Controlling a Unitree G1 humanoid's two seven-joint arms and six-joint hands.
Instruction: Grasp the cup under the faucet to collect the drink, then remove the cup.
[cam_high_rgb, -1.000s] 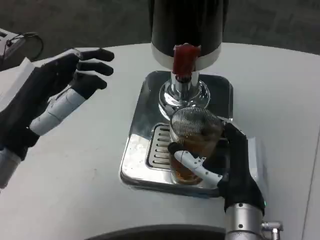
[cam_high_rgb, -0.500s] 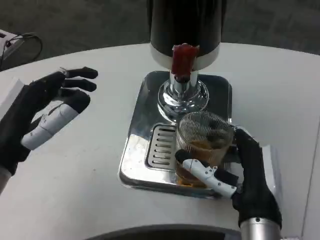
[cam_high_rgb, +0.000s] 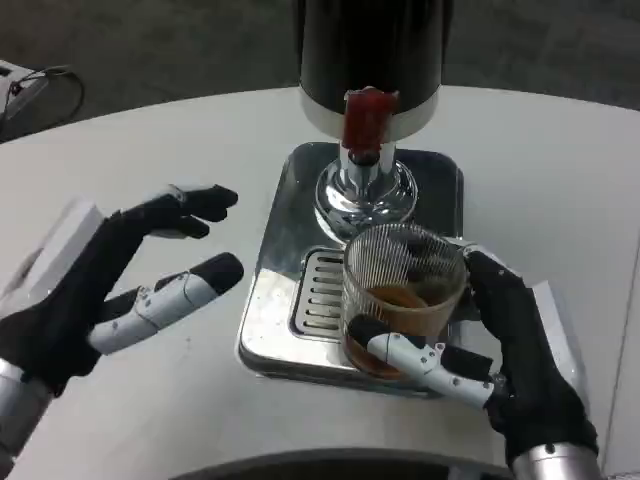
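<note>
one ribbed cup (cam_high_rgb: 404, 290), part full of amber drink, sits in my right hand (cam_high_rgb: 500, 365) at 5 o'clock of the faucet (cam_high_rgb: 366, 150), so i should lift it level off the drip tray (cam_high_rgb: 275, 300), left hand (cam_high_rgb: 100, 290) spread and empty.

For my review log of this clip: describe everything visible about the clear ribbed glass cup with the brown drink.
The clear ribbed glass cup is round, with fine vertical ridges on its wall, and looks like glass or clear plastic. Amber-brown drink fills roughly its lower part. It appears upright over the shiny metal drip tray, beside the slotted grate, just in front of the chrome faucet. The right hand grips it: black fingers behind, a white-and-black finger across the front near the base. Whether its base still touches the tray cannot be told.
</note>
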